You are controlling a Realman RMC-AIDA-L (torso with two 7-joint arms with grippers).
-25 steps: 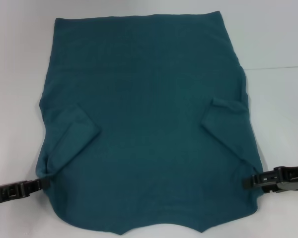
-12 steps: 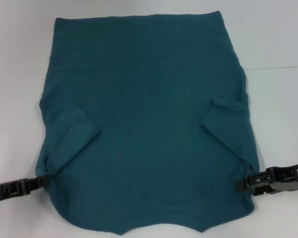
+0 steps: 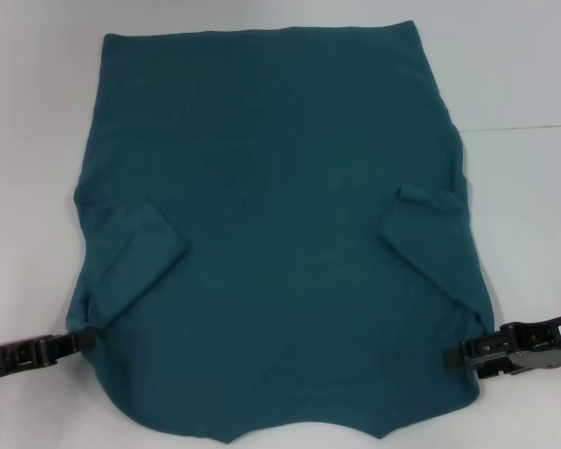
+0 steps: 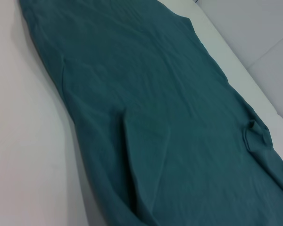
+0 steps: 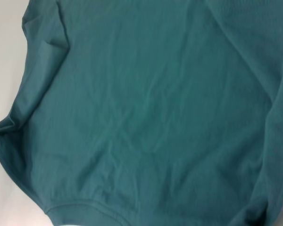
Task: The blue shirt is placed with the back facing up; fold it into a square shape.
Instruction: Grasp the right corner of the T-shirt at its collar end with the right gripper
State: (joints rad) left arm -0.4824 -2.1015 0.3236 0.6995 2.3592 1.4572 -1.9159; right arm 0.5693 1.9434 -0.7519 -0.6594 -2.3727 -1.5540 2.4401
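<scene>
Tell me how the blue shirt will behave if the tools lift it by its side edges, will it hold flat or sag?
The blue shirt will probably sag in the middle: it lies limp, with soft wrinkles and both sleeves folded flat onto it. It looks light, so the left tool and right tool at its edges should manage it. It likely drags rather than slides, bunching if pushed.

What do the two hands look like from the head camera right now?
Both are black and blocky, built of stacked rectangular segments with glossy edges. The left hand tapers to a narrow tip at the edge of the blue shirt. The right hand carries a small white label with dark characters on its body.
</scene>
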